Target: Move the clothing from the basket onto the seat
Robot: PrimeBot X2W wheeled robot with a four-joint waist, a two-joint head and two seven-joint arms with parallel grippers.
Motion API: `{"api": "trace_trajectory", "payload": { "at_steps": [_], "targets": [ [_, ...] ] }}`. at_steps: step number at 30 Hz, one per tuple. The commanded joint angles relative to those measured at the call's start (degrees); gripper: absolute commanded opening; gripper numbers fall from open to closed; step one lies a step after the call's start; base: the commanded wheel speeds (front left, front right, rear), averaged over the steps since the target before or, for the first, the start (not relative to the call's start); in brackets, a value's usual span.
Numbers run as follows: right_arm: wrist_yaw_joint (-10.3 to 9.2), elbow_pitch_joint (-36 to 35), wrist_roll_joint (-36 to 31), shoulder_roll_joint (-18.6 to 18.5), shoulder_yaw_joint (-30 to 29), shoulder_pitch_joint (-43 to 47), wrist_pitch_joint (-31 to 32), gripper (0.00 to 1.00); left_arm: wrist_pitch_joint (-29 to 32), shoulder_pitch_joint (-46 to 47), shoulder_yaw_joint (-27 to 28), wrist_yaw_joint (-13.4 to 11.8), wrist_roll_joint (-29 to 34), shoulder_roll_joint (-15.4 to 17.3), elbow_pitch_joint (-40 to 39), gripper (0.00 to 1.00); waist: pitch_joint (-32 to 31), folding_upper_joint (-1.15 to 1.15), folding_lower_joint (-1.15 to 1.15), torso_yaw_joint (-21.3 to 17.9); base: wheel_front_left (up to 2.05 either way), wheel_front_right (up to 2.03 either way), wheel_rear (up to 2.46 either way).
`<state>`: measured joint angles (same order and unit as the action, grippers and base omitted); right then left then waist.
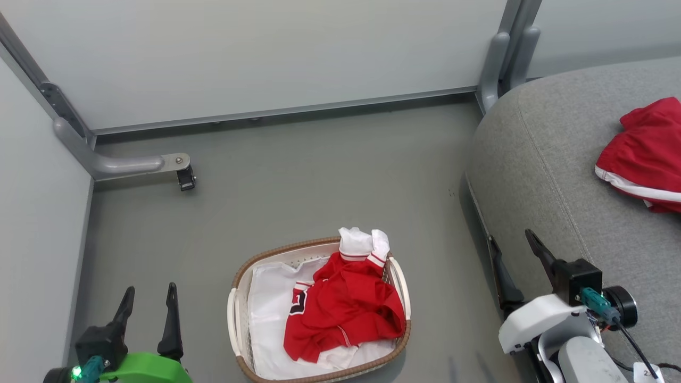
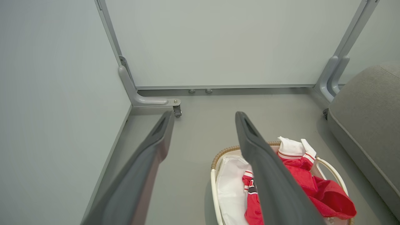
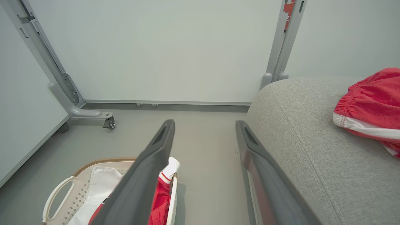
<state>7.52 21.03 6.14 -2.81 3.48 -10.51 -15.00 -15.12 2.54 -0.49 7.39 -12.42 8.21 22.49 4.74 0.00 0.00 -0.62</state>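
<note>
Left gripper point(image 1: 150, 290): near left, high over the grey floor point(image 1: 319, 170), fingers spread, nothing between them. It sits left of the oval white perforated plastic basket with brown woven rim point(image 1: 282, 248), apart from it.

Right gripper point(image 1: 511, 238): near right, fingers spread too, empty. It hangs at the left edge of the large light grey fabric sofa cushion point(image 1: 548, 175). In the right wrist view one finger runs along the cushion's side; can't tell if it touches.

Basket stands on the floor, near centre, between the two grippers. Inside: crumpled bright red sports top with white panels point(image 1: 346, 308), lying on the white fabric liner point(image 1: 268, 303), mostly in the right half. Its red-striped white cuffs point(image 1: 364, 244) stick up over the basket's far rim. Liner bare on the left side.

Second bright red garment with a white stripe point(image 1: 646, 154) lies on the cushion, far right, cut by the frame edge, well apart from the right gripper.

Far side: pale partition panels point(image 1: 292, 53); small black caster point(image 1: 186, 180) on the floor, far left.
</note>
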Motion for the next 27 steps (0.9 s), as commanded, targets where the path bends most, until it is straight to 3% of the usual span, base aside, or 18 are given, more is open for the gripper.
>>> {"api": "trace_trajectory", "payload": {
  "at_steps": [1,7,14,27],
  "targets": [
    [-0.07,-0.1,0.7,-0.3,-0.6,1.5,-0.3,1.0,-0.1,-1.6,0.2,0.2,-0.3,-0.6,-0.4,1.0,-1.5,0.0,0.0,0.6,0.0,0.0,0.0],
    [-0.06,0.2,1.0,-0.3,-1.0,3.1,-0.3,1.0,0.0,-3.1,0.6,0.2,-0.1,-1.8,-1.0,1.0,-1.5,0.0,0.0,0.5,0.0,0.0,0.0],
    [-0.06,-0.5,0.5,-0.2,-0.8,0.2,-0.3,1.0,0.0,-0.1,-1.5,0.2,-0.7,-0.8,-0.9,1.0,1.6,0.0,0.0,-0.1,0.0,0.0,0.0],
    [-0.06,-8.6,3.9,-0.2,2.6,-14.4,-0.3,1.0,0.0,11.7,-12.5,0.2,-7.2,3.1,3.0,1.0,20.4,0.0,0.0,-5.9,0.0,0.0,0.0]
  ]
}}
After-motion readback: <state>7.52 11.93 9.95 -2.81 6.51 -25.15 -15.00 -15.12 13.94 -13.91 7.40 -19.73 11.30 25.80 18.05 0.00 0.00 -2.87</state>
